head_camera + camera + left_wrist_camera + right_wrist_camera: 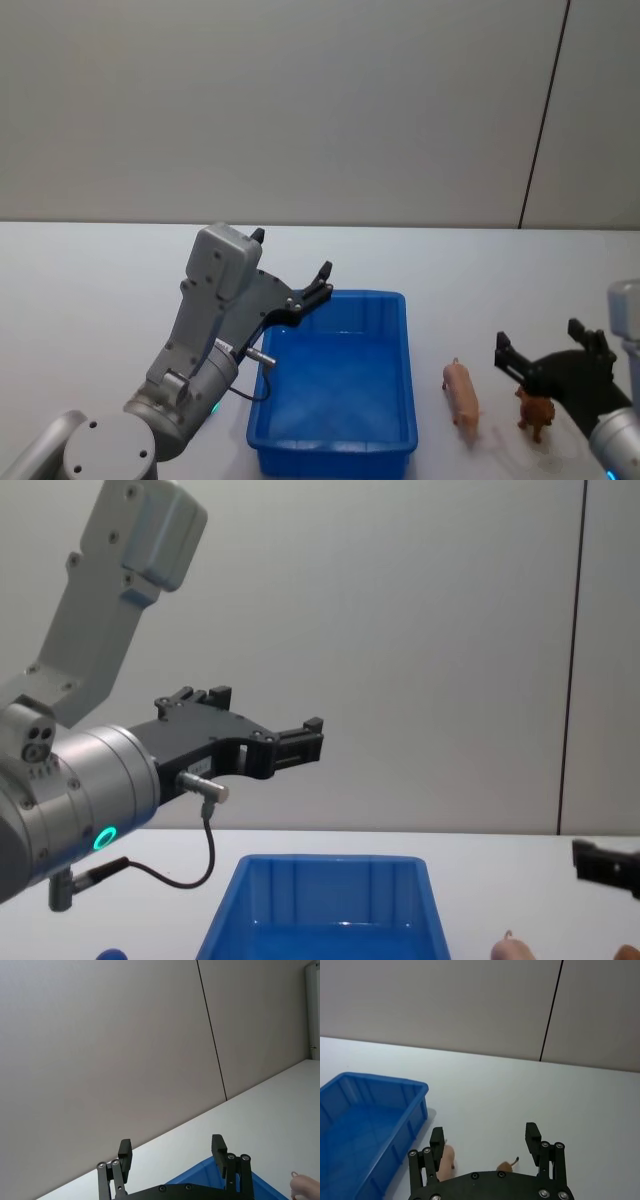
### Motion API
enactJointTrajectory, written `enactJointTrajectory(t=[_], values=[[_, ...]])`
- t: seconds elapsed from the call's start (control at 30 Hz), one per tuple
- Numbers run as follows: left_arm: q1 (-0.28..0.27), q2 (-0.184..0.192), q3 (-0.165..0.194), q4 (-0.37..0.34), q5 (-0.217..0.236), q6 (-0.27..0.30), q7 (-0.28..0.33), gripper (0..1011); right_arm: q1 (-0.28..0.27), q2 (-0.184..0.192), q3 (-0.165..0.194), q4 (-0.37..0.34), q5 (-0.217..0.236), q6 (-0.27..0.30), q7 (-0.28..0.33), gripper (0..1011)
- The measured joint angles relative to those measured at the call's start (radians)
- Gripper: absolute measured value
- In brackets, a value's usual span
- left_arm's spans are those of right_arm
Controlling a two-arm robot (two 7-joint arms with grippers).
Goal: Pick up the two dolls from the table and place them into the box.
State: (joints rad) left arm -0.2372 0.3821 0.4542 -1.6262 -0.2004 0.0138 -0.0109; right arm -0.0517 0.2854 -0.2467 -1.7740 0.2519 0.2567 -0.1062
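The open-topped blue box [408,370] rests on the white desk [100,290]. To its right, on the desk, the pale pink doll [461,390] lies lengthwise front to back near the box wall. The brown doll [535,410] stands upright just right of it, apart.

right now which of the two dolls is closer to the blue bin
The pale pink pig-like doll: it is just right of the blue bin, while the brown lion-like doll is farther right, beside the open right end effector.

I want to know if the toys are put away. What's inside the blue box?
Inside the box only bare blue floor shows. The pink doll and brown doll stand on the table beside it. The open left gripper covers its far left corner, hiding that bit.
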Motion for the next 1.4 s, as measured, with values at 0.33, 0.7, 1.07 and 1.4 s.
enactJointTrajectory(t=[0.33,0.7,1.07,1.4], values=[[0.0,0.0,0.0,0.0,0.0,0.0,0.0,1001,-0.014,-0.015,-0.011,0.019,-0.019,0.048,-0.015,1001],[0.0,0.0,0.0,0.0,0.0,0.0,0.0,1001,-0.023,-0.023,-0.013,0.05,-0.032,0.074,-0.026,1001],[0.0,0.0,0.0,0.0,0.0,0.0,0.0,1001,-0.031,-0.024,-0.005,0.088,-0.039,0.08,-0.033,1001],[0.0,0.0,0.0,0.0,0.0,0.0,0.0,1001,-0.031,-0.027,0.0,0.121,-0.045,0.056,-0.021,950]])
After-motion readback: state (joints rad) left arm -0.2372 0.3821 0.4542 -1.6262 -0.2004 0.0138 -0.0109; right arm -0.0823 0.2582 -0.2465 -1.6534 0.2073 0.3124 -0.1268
